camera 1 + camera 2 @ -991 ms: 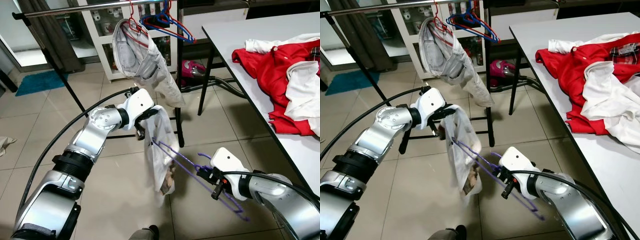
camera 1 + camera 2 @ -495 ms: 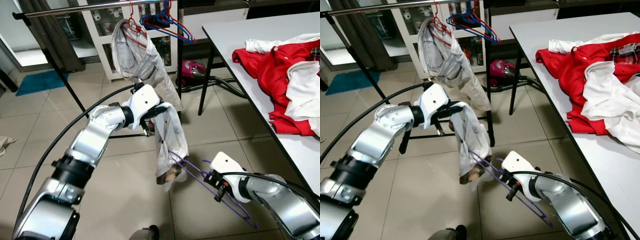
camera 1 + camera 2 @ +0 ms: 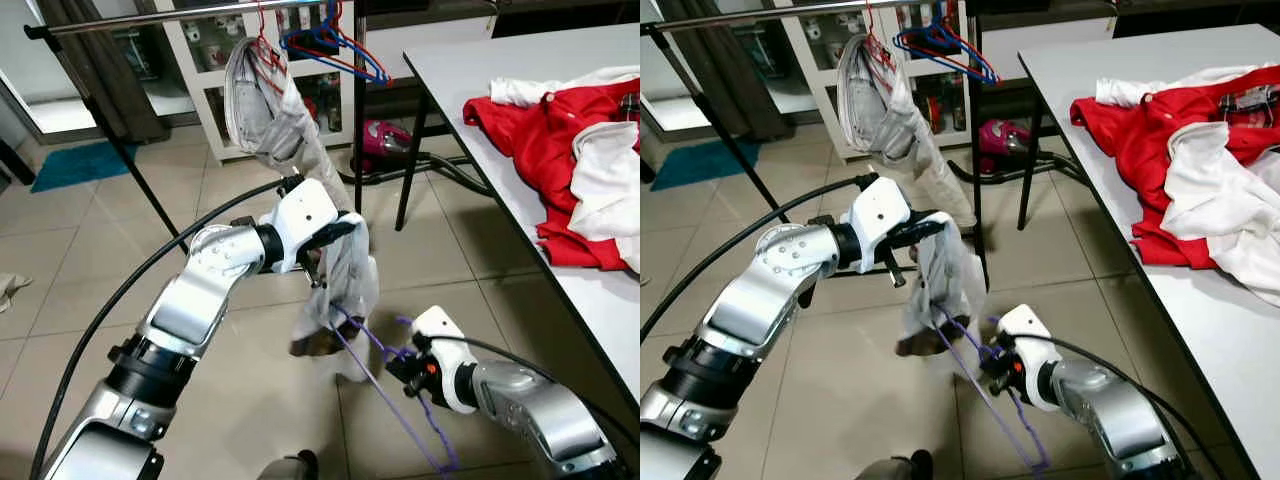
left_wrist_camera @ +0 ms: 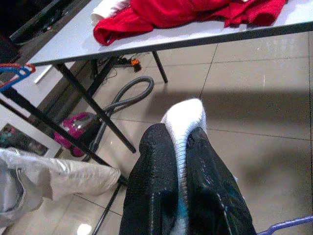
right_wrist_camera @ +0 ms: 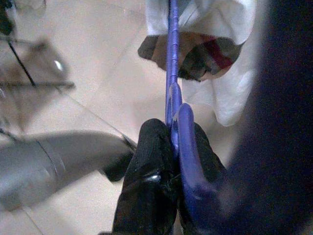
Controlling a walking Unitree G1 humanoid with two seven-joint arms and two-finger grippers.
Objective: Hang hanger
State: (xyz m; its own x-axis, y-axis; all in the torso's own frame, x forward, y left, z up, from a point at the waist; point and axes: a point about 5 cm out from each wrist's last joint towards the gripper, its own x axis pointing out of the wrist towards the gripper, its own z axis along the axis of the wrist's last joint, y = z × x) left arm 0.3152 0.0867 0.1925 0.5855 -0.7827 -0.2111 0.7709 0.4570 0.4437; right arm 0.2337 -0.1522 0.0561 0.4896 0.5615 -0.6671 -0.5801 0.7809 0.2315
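Far left and above: clothes rail with pale trousers on a red hanger, blue hangers beside them.

Below the rail, left gripper clamped on a bunched white garment, fabric squeezed between both fingers in the left wrist view. Left arm reaching forward and across, elbow bent, wrist turned so the cloth drapes down toward the floor.

Lower and to the right, right gripper pinched shut on the purple hanger, near its hook end judging from the right wrist view. Hanger low, held in mid-air, one end poked into the hanging garment, the other slanting down and away. Right forearm low and roughly level, pointing in toward the cloth.

Judged best for this step: keep the cloth held high and taut so the opening stays wide, feed the hanger upward inside it without snagging, then lift both toward the rail. Likely risk: fabric slipping off the thin wire.

Far right: desk carrying red and white clothes.
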